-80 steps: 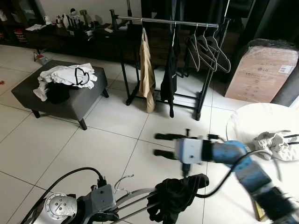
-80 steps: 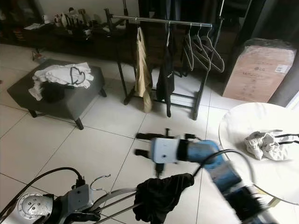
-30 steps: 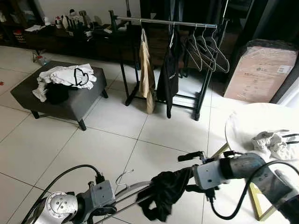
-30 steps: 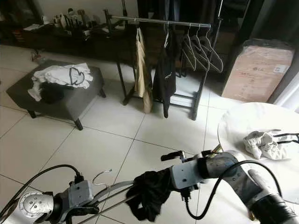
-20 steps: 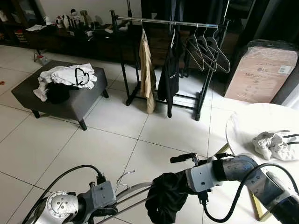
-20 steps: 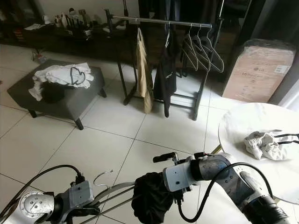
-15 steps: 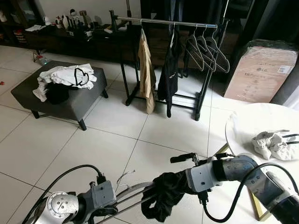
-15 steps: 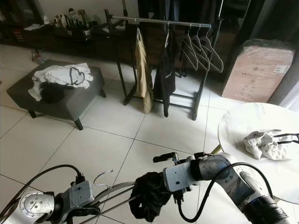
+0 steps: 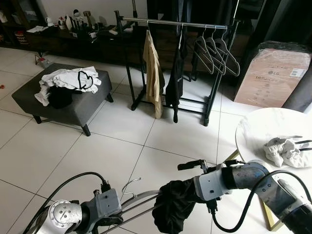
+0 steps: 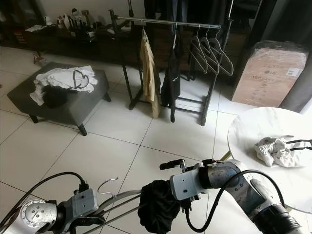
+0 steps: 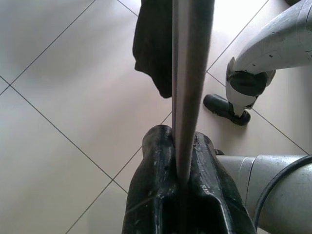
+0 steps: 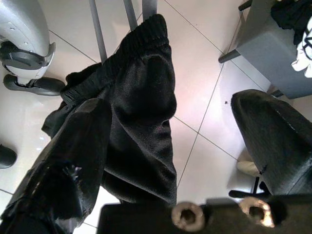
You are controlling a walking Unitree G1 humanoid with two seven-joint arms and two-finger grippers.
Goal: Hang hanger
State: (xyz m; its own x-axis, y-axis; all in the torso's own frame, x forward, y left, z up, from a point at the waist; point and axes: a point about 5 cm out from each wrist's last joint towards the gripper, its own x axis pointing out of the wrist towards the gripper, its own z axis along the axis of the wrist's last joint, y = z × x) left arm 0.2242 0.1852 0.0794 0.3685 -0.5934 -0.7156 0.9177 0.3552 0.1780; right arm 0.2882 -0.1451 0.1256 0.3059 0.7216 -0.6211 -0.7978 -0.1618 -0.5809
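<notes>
Low over the tiled floor, well short of the garment rack: left gripper clamped on the grey hanger, long axis running rightward, black shorts draped at its far end. Right gripper spread wide, one finger against the shorts. Rack lies straight ahead; left arm carries the hanger.

Black garment on grey hanger, white floor tiles.
</notes>
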